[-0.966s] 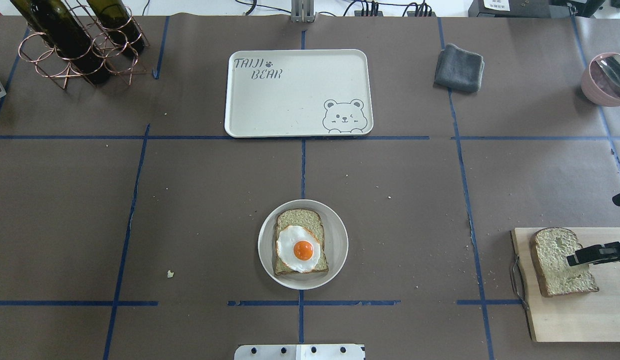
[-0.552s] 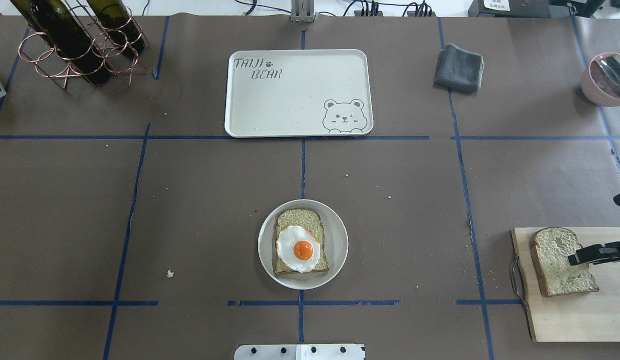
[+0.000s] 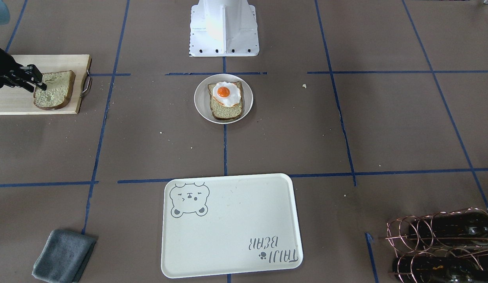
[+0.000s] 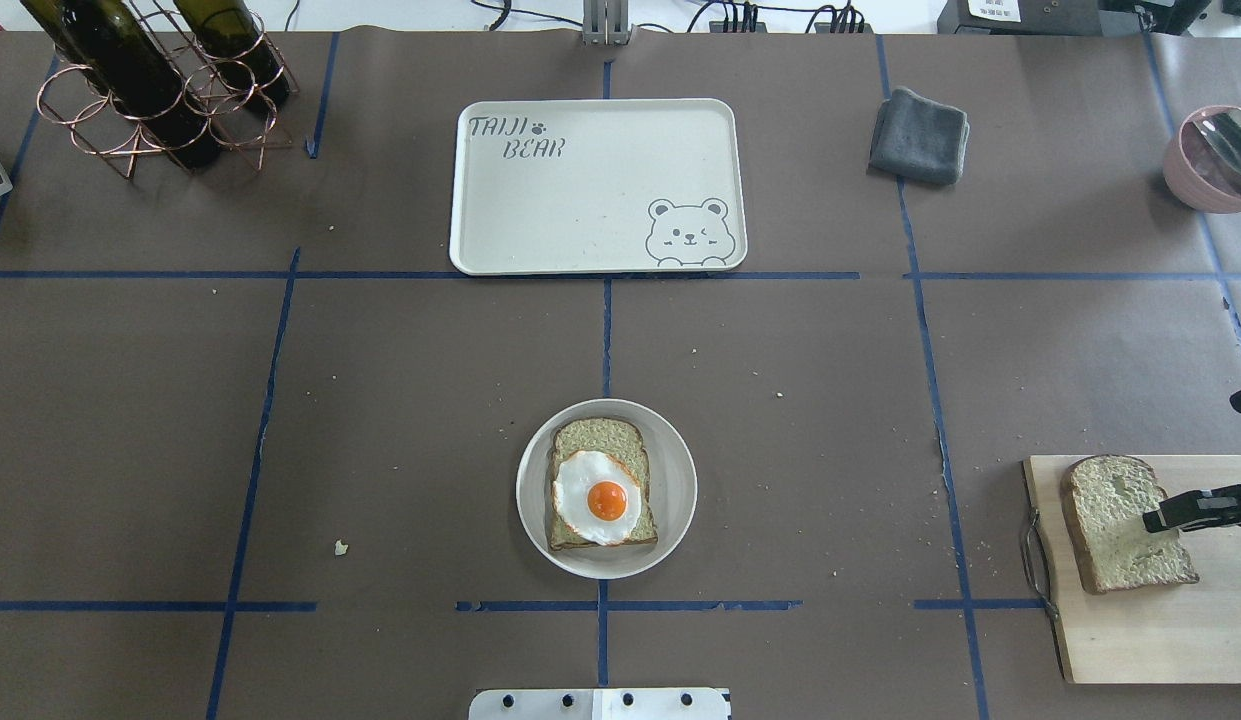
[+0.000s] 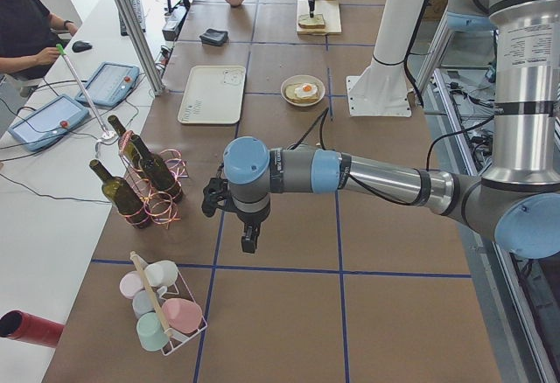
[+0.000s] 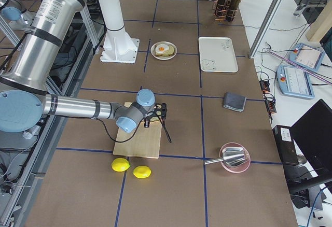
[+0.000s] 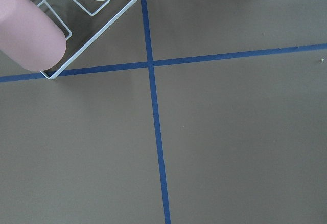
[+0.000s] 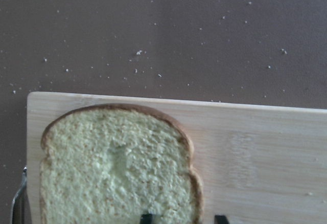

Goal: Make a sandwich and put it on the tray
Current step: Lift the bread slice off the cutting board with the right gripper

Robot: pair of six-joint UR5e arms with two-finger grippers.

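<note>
The right gripper (image 4: pixel 1155 518) is held low, jaws apart astride one edge of the spare slice (image 4: pixel 1120 520), likely for lifting onto the egg (image 4: pixel 600 497). Whether the left gripper (image 5: pixel 248 239) is parted or closed cannot be told.

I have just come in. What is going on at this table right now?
The robot is partway through making a sandwich. One bread slice lies on the round plate with the fried egg on top. The right gripper is at the second slice on the cutting board, fingers apart across its edge; the slice lies flat, not lifted yet. The left gripper hangs far from the food, near a cup rack. Nothing lies on the tray yet.
</note>
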